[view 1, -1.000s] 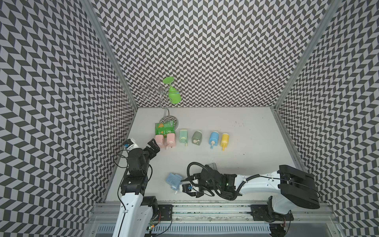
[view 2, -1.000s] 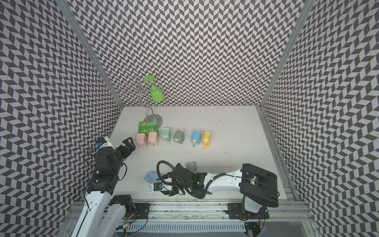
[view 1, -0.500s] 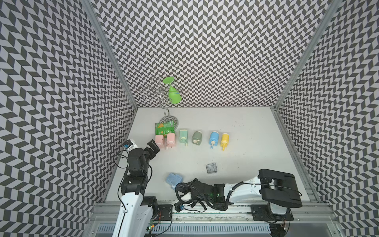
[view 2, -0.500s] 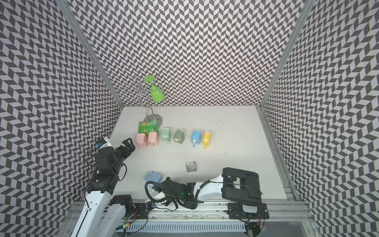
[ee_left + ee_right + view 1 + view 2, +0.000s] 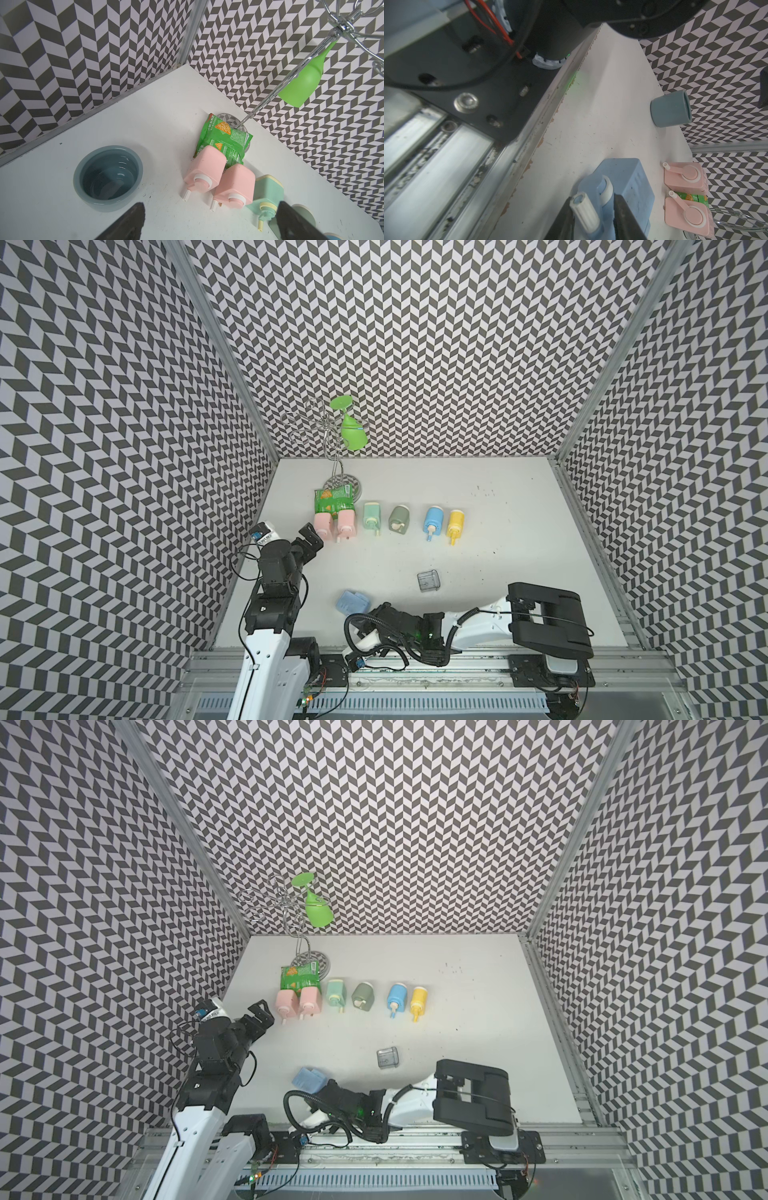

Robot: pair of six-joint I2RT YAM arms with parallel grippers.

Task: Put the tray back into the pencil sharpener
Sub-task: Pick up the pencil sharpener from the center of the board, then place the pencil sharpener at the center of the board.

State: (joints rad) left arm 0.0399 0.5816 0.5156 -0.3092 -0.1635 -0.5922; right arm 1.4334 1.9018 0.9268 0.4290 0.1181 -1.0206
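The pencil sharpener (image 5: pixel 352 602), a pale blue box with a white-knobbed crank, lies near the table's front left, also in the right wrist view (image 5: pixel 623 187). The tray (image 5: pixel 428 580), a small clear grey box, stands alone on the table to its right, seen in both top views (image 5: pixel 387 1057). My right gripper (image 5: pixel 592 198) is shut on the sharpener's crank, one finger (image 5: pixel 566 216) against the white knob. From above, the wrist hides those fingers. My left gripper (image 5: pixel 309 537) hangs open and empty at the left, in front of the pink sharpeners (image 5: pixel 218 178).
A row of other sharpeners, pink (image 5: pixel 334 524), mint (image 5: pixel 371 515), olive (image 5: pixel 400 519), blue (image 5: pixel 433 520) and yellow (image 5: pixel 455 523), crosses mid-table. Behind them lie a green snack bag (image 5: pixel 332 497) and a wire rack (image 5: pixel 320 427) holding a green glass (image 5: pixel 353 433). A teal bowl (image 5: pixel 108 178) sits by the left wall.
My right arm drew back from the tray, leaving it on the table, and swung left along the front edge to the blue sharpener. Its jaws narrowed onto the crank. The left arm stayed still.
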